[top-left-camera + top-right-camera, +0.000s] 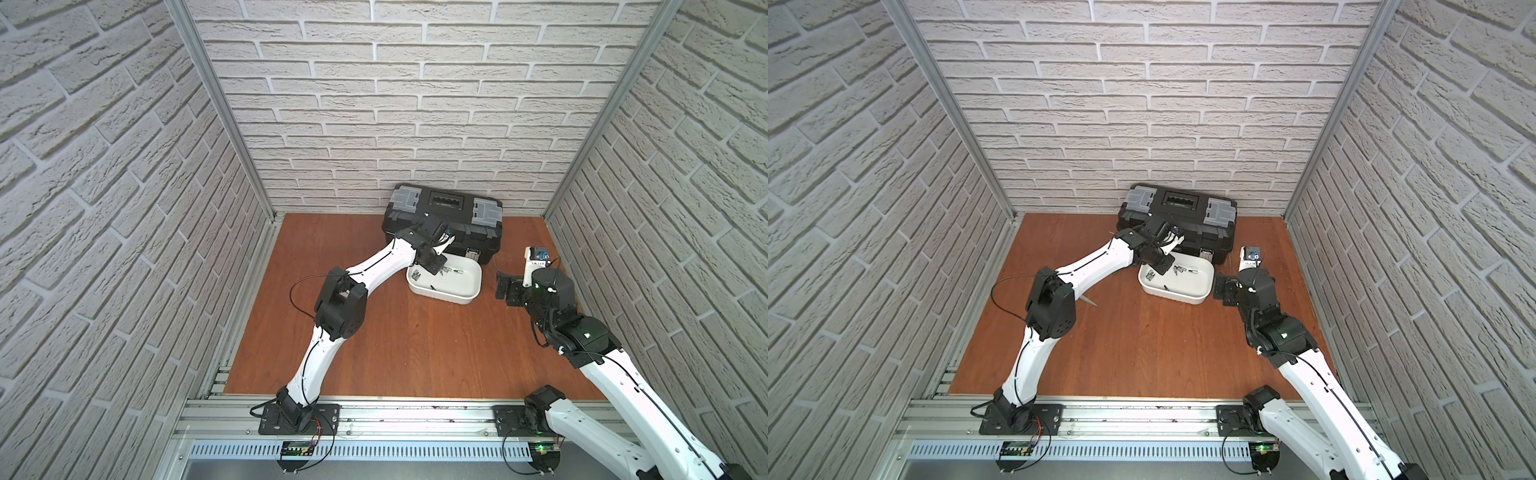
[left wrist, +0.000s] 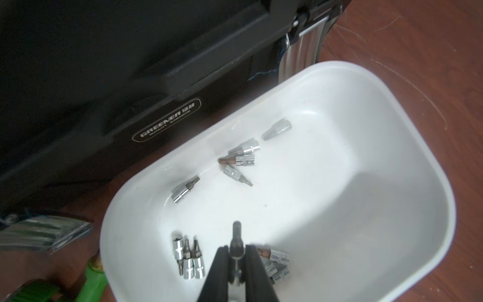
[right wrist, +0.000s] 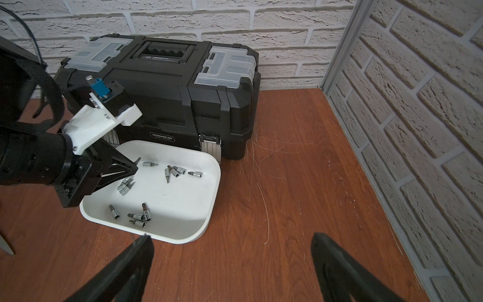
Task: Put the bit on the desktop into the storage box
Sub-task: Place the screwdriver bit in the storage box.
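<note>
Holding the socket bit (image 2: 236, 232) clamped in your left tool (image 2: 236, 248) over the storage box (image 2: 339, 70), lower slightly, then part the jaws so it cannot bounce out. Your right tool (image 3: 232, 236) stands apart above the counter (image 3: 300, 183).

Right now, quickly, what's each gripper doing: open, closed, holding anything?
Left gripper: closed on a small dark metal bit, over the white rounded plastic storage box.
Right gripper: open, holding nothing.
</note>
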`<control>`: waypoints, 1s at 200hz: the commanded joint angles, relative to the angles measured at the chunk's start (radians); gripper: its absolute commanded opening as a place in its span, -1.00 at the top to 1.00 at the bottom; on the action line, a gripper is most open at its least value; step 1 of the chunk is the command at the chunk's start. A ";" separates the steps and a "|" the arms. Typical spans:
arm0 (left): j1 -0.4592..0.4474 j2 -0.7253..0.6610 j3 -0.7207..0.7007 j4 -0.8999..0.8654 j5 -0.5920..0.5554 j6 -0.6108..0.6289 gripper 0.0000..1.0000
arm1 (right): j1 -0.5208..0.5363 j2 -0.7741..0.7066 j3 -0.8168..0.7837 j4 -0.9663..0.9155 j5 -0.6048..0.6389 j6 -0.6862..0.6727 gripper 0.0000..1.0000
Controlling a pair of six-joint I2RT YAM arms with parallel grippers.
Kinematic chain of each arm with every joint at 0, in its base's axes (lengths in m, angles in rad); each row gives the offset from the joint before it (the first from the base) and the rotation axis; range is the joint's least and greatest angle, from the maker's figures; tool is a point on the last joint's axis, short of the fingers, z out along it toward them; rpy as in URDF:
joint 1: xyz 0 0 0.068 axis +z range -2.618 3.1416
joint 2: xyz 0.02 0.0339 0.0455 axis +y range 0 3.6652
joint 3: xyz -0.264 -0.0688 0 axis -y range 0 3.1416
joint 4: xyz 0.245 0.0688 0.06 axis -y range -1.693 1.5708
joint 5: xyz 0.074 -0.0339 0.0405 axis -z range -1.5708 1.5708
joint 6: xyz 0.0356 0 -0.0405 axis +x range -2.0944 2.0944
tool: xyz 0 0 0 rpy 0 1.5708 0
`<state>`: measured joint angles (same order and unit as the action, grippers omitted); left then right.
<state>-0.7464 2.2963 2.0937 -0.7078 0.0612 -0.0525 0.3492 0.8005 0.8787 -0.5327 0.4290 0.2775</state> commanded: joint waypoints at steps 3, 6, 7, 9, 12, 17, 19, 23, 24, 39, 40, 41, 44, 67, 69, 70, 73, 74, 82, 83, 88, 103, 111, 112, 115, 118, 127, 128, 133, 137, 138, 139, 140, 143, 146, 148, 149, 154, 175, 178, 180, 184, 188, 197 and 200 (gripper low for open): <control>-0.005 0.035 0.038 -0.027 0.016 0.008 0.83 | -0.007 -0.019 0.019 0.002 0.024 -0.011 -0.96; -0.005 0.037 0.038 -0.026 0.017 0.007 0.83 | -0.007 -0.019 0.020 0.001 0.024 -0.012 -0.96; -0.005 0.038 0.038 -0.026 0.017 0.008 0.83 | -0.007 -0.019 0.020 0.001 0.024 -0.012 -0.96; -0.005 0.041 0.039 -0.025 0.017 0.007 0.83 | -0.007 -0.020 0.020 0.000 0.024 -0.012 -0.96; -0.005 0.043 0.038 -0.025 0.017 0.007 0.83 | -0.007 -0.020 0.022 0.000 0.024 -0.012 -0.96; -0.005 0.048 0.040 -0.025 0.017 0.006 0.83 | -0.007 -0.020 0.021 0.000 0.024 -0.012 -0.97; -0.005 0.048 0.040 -0.025 0.017 0.006 0.83 | -0.007 -0.021 0.022 0.000 0.024 -0.013 -0.96; -0.005 0.052 0.040 -0.024 0.016 0.004 0.82 | -0.008 -0.023 0.022 0.000 0.024 -0.013 -0.96; -0.005 0.052 0.040 -0.024 0.016 0.004 0.82 | -0.008 -0.022 0.022 0.000 0.024 -0.014 -0.96; -0.006 0.064 0.040 -0.025 0.015 0.002 0.82 | -0.007 -0.023 0.020 0.000 0.024 -0.013 -0.96; -0.006 0.065 0.040 -0.025 0.015 0.003 0.82 | -0.008 -0.023 0.020 0.000 0.024 -0.013 -0.96; -0.005 0.066 0.040 -0.025 0.015 0.003 0.82 | -0.008 -0.022 0.020 0.000 0.024 -0.013 -0.96; -0.006 0.068 0.041 -0.025 0.016 0.003 0.82 | -0.008 -0.020 0.020 0.002 0.024 -0.012 -0.96; -0.005 0.087 0.042 -0.032 0.013 0.002 0.81 | -0.009 -0.019 0.020 0.003 0.022 -0.011 -0.96; -0.005 0.088 0.044 -0.034 0.012 0.003 0.81 | -0.009 -0.018 0.019 0.003 0.023 -0.011 -0.96; -0.005 0.088 0.044 -0.034 0.011 0.003 0.81 | -0.009 -0.019 0.019 0.004 0.022 -0.012 -0.96; -0.005 0.090 0.044 -0.035 0.010 0.003 0.81 | -0.009 -0.019 0.019 0.004 0.022 -0.012 -0.96; -0.005 0.091 0.044 -0.035 0.010 0.003 0.81 | -0.009 -0.020 0.019 0.004 0.022 -0.012 -0.96; -0.008 0.097 0.043 -0.039 0.003 0.002 0.81 | -0.009 -0.018 0.019 0.004 0.022 -0.013 -0.96; -0.007 0.098 0.042 -0.039 0.002 0.003 0.80 | -0.009 -0.017 0.019 0.004 0.023 -0.013 -0.96; -0.005 0.099 0.042 -0.040 0.000 0.003 0.80 | -0.009 -0.018 0.019 0.004 0.022 -0.013 -0.96; -0.005 0.106 0.044 -0.042 -0.001 0.002 0.76 | -0.009 -0.018 0.021 0.004 0.025 -0.018 -0.96; -0.005 0.107 0.044 -0.041 -0.001 0.000 0.73 | -0.009 -0.018 0.022 0.002 0.025 -0.022 -0.96; -0.007 0.107 0.045 -0.041 -0.001 0.000 0.73 | -0.009 -0.018 0.022 0.002 0.027 -0.022 -0.96; -0.006 0.107 0.044 -0.040 -0.001 -0.002 0.71 | -0.009 -0.018 0.022 0.002 0.027 -0.023 -0.96; -0.005 0.109 0.045 -0.040 -0.002 -0.002 0.70 | -0.008 -0.019 0.022 0.002 0.027 -0.024 -0.96; -0.005 0.109 0.044 -0.040 -0.003 -0.003 0.66 | -0.009 -0.019 0.023 -0.001 0.029 -0.024 -0.96; -0.005 0.109 0.045 -0.040 -0.003 -0.003 0.66 | -0.009 -0.019 0.023 -0.001 0.029 -0.025 -0.96; -0.005 0.108 0.046 -0.040 -0.002 -0.003 0.64 | -0.009 -0.019 0.024 -0.001 0.028 -0.027 -0.96; -0.005 0.107 0.046 -0.040 -0.002 -0.003 0.64 | -0.010 -0.020 0.024 -0.002 0.028 -0.028 -0.96; -0.005 0.107 0.045 -0.040 -0.002 -0.004 0.64 | -0.010 -0.020 0.025 -0.002 0.028 -0.029 -0.96; -0.005 0.107 0.046 -0.040 -0.002 -0.004 0.63 | -0.009 -0.020 0.025 -0.002 0.028 -0.029 -0.96; -0.006 0.107 0.046 -0.041 -0.002 -0.004 0.63 | -0.009 -0.021 0.025 -0.003 0.028 -0.029 -0.96; -0.006 0.107 0.045 -0.041 -0.004 -0.003 0.61 | -0.010 -0.020 0.025 -0.003 0.029 -0.029 -0.96; -0.006 0.107 0.045 -0.040 -0.004 -0.003 0.60 | -0.010 -0.020 0.025 -0.004 0.029 -0.029 -0.96; -0.006 0.106 0.046 -0.041 -0.003 -0.003 0.59 | -0.010 -0.020 0.025 -0.005 0.030 -0.029 -0.96; -0.005 0.105 0.046 -0.041 -0.003 -0.003 0.58 | -0.009 -0.021 0.025 -0.005 0.030 -0.029 -0.96; -0.005 0.105 0.045 -0.041 -0.005 -0.003 0.55 | -0.010 -0.021 0.023 -0.005 0.030 -0.030 -0.96; -0.007 0.097 0.044 -0.046 -0.008 -0.003 0.42 | -0.010 -0.022 0.020 -0.008 0.031 -0.030 -0.96; -0.005 0.096 0.044 -0.048 -0.009 -0.002 0.40 | -0.010 -0.023 0.021 -0.009 0.033 -0.031 -0.96; -0.005 0.095 0.045 -0.048 -0.010 -0.001 0.39 | -0.010 -0.022 0.020 -0.009 0.033 -0.031 -0.96; -0.005 0.092 0.044 -0.048 -0.012 -0.002 0.38 | -0.009 -0.023 0.019 -0.009 0.034 -0.031 -0.96; -0.007 0.090 0.045 -0.049 -0.012 -0.002 0.37 | -0.010 -0.023 0.019 -0.009 0.033 -0.031 -0.96; -0.007 0.084 0.042 -0.051 -0.016 -0.002 0.33 | -0.009 -0.024 0.019 -0.010 0.033 -0.032 -0.96; -0.008 0.082 0.041 -0.051 -0.015 -0.002 0.32 | -0.010 -0.025 0.019 -0.010 0.033 -0.032 -0.96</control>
<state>-0.7475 2.4012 2.1105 -0.7418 0.0574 -0.0555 0.3485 0.7906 0.8806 -0.5579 0.4458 0.2543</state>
